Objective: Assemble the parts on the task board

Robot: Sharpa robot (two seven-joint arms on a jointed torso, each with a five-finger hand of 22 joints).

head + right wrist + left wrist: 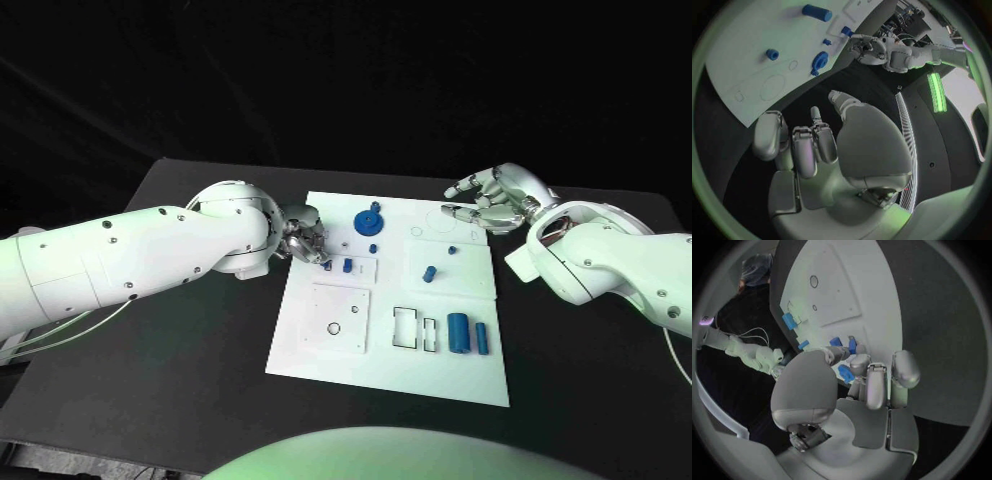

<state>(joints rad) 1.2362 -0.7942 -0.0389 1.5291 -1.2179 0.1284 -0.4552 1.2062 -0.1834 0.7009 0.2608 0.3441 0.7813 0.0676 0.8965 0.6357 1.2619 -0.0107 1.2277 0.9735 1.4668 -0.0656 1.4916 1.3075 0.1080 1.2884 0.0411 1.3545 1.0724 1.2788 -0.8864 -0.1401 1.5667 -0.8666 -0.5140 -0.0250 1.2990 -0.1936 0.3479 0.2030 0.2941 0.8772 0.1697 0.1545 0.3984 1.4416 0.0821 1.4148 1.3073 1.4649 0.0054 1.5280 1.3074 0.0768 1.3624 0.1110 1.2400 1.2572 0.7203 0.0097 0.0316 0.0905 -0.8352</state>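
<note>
- black tabletop [173, 400] under a dark backdrop carries one white rectangular task board [389, 345].
- eight small blue plastic parts show on the board: a round disc [369, 220], two upright cylinders [459, 333], five little pegs [428, 271].
- left hand [303, 243] rests at the board's left edge, fingers curled; whether it holds anything, i cannot tell.
- right hand [493, 198] hovers beyond the far right corner, fingers apart, holding nothing.

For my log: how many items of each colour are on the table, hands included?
Blue plastic parts: 8
White flat task board: 1
Silver robot hands: 2
Total: 11
</note>
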